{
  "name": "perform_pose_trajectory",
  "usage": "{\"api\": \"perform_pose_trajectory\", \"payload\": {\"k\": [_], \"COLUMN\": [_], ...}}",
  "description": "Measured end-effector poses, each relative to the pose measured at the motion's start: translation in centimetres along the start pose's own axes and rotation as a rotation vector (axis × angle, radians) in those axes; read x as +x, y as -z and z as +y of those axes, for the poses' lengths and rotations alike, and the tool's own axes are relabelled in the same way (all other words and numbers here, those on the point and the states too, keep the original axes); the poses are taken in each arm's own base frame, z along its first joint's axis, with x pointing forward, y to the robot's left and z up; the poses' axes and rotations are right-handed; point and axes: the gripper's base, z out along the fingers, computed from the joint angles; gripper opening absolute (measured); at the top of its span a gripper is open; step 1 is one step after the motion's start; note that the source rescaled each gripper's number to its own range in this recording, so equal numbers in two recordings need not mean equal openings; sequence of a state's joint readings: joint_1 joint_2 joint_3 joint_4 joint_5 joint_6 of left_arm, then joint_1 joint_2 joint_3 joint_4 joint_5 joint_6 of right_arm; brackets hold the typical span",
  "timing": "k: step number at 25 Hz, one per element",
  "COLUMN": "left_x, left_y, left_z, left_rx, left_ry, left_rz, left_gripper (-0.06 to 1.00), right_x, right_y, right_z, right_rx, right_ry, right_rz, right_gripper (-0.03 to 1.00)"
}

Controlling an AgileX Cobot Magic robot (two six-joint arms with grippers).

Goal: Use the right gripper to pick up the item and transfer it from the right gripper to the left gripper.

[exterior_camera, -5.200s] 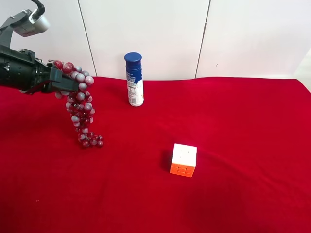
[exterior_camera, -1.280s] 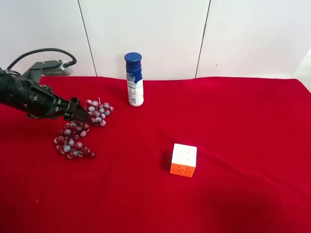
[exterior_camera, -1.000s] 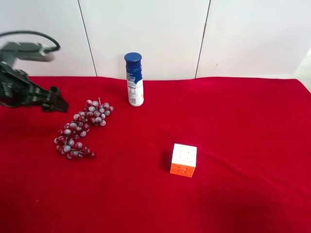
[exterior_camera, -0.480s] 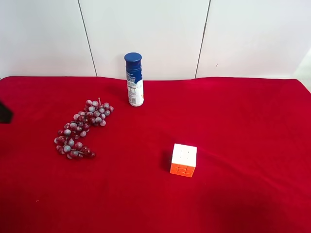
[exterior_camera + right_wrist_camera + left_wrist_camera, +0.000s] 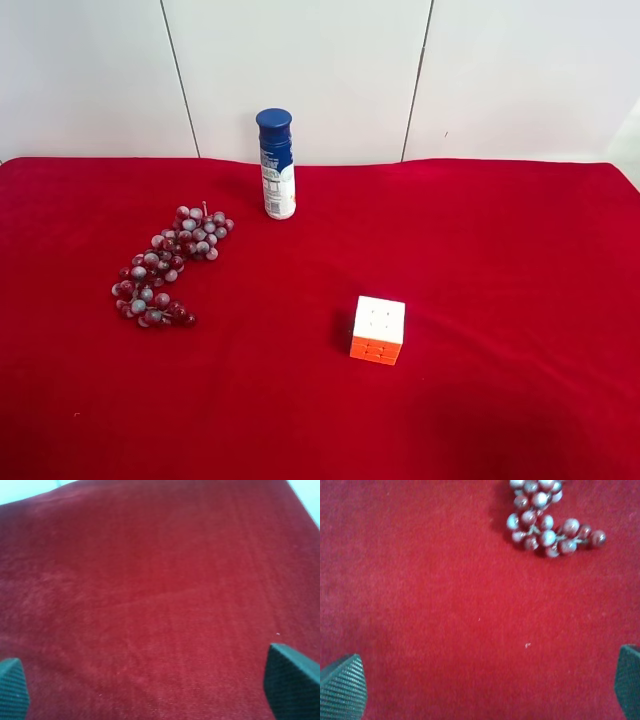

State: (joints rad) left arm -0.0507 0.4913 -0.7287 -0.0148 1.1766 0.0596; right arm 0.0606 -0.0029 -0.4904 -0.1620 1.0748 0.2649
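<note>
- The long bunch of small dark-red and frosty grey-purple grapes (image 5: 167, 266) lies flat on the red velvet tablecloth (image 5: 480, 250), curved like a comma, toward the high camera's left side — nothing is gripping it.
- Neither arm shows in the high view, so the bunch sits free in open cloth.
- Left gripper (image 5: 485, 690): its ribbed dark-green pads (image 5: 342, 687) sit at opposite edges of the wrist view — spread wide, holding nothing, with the bunch's tail end just beyond them on the cloth.
- Right gripper (image 5: 150, 685): pads wide apart too, looking down on bare cloth only; no grapes in its view.
- The blue-capped white bottle (image 5: 277, 165) stands upright behind the bunch, near its upper end; the white-and-orange puzzle cube (image 5: 378, 329) sits well apart, so neither looks likely to crowd a grasp.
</note>
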Motion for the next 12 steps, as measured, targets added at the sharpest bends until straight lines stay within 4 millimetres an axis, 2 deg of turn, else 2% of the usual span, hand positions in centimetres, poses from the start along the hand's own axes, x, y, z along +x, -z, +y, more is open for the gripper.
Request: {"api": "perform_pose_trajectory", "payload": {"k": [6,12], "left_x": [4.4,6.2], "left_y": [-0.8,0.4], "left_z": [-0.2,-0.3], "left_rx": [-0.006,-0.012], "left_ry": [0.008,0.007], "left_rz": [-0.058,-0.182], "left_gripper": [1.0,1.0], "right_x": [0.1,0.1], "right_y": [0.1,0.2], "right_z": [0.0,0.1], "right_rx": [0.07,0.135], "right_ry": [-0.037,-0.072], "right_rz": [-0.008,-0.015], "right_gripper": [0.88,0.88]}}
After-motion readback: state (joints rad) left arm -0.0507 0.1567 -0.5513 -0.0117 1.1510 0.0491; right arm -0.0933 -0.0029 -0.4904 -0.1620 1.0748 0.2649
